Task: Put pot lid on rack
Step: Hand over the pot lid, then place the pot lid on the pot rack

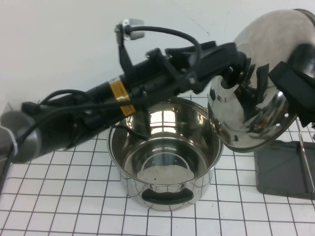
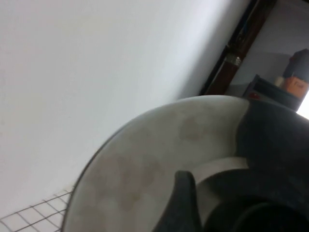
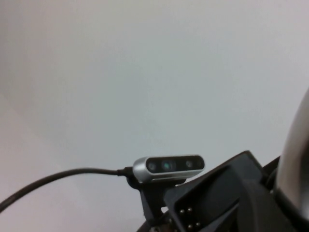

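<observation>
The pot lid (image 1: 268, 59) is shiny steel and is held up on edge in the air at the back right, above the rack. My left gripper (image 1: 235, 69) reaches across over the pot and is shut on the lid's black centre knob. The left wrist view shows the lid's dome (image 2: 159, 145) and one dark finger (image 2: 186, 203) close up. My right gripper (image 1: 288, 81) is against the lid at the right. The lid's rim (image 3: 295, 154) shows in the right wrist view. The rack (image 1: 283, 169) is a dark grey tray with a thin upright wire (image 1: 305, 162), below the lid.
The deep steel pot (image 1: 165, 152) with black handles stands open at the table's middle, under my left arm (image 1: 118, 93). The table (image 1: 59, 206) has a white gridded cover. A white wall is behind.
</observation>
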